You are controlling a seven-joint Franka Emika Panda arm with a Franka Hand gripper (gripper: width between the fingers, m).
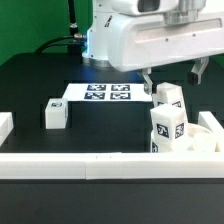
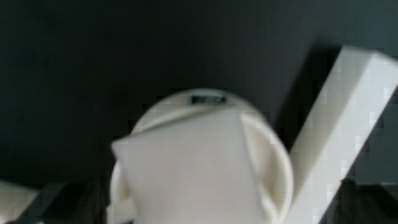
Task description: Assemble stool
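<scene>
The round white seat (image 1: 207, 138) lies at the exterior view's right, by the front rail. One tagged leg (image 1: 165, 128) stands upright at its near side. A second leg (image 1: 169, 100) stands upright just behind it. My gripper (image 1: 172, 84) hangs over this second leg, open, one finger on each side of the leg's top, the left one close to it. In the wrist view this leg (image 2: 187, 165) fills the middle, with the seat's rim (image 2: 210, 100) behind it and my gripper (image 2: 199, 215) around it. A third leg (image 1: 55, 113) stands alone on the table at the left.
The marker board (image 1: 100, 93) lies flat at the back middle. A long white rail (image 1: 100, 165) runs along the front and a short piece (image 1: 5, 125) sits at the left. Another rail (image 2: 347, 110) shows beside the seat in the wrist view.
</scene>
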